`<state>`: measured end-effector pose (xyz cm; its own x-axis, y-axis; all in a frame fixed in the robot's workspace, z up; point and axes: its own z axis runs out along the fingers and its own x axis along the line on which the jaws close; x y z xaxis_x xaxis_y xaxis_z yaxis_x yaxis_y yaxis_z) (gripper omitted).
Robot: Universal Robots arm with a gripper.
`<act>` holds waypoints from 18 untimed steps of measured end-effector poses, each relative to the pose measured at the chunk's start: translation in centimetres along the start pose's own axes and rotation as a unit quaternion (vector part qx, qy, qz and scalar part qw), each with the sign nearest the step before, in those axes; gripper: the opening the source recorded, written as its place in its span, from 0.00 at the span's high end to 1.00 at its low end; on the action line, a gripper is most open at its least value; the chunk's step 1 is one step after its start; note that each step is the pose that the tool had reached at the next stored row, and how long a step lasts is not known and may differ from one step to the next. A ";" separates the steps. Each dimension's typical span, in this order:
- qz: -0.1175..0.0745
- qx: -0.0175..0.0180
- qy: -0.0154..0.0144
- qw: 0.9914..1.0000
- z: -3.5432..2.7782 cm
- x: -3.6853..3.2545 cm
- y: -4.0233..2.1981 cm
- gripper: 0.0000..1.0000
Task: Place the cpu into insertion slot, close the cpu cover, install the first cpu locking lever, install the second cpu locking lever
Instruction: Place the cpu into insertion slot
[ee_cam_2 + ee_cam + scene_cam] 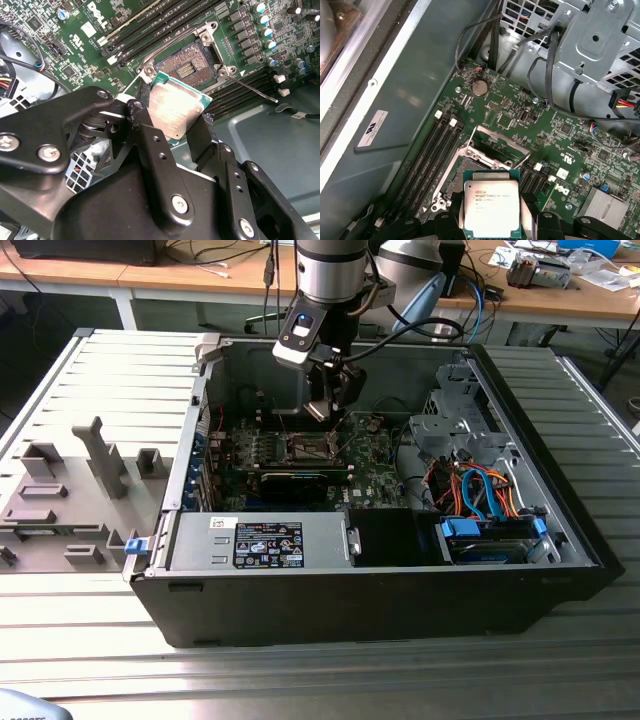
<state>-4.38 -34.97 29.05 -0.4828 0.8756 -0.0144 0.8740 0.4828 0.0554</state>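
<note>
The black two-fingered claw (172, 117) is closed to chip width on the small flat square cpu (175, 106) with its pale silver-grey metal top, pinching two opposite edges. The chip hangs just above the dark, silver-rimmed square insertion slot (185, 67), unseated. In the exterior view both lie about nine o'clock from the grey perforated drive cage (450, 425). The thin silver cpu cover (490, 157) stands raised. The chip is probably light, stiff and fragile, so it should be held by its edges and never by the underside.
</note>
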 end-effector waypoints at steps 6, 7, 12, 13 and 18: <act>0.004 0.001 -0.001 1.000 0.04 0.00 0.00 0.46; 0.005 0.001 -0.001 1.000 0.05 0.00 0.00 0.46; 0.008 0.001 -0.002 1.000 0.09 0.00 0.00 0.46; 0.009 0.001 -0.002 1.000 0.10 0.00 0.00 0.46; 0.013 0.002 -0.004 1.000 0.14 0.00 -0.01 0.46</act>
<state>-4.38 -34.97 28.91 -0.4594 0.8880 -0.0203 0.8865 0.4598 0.0522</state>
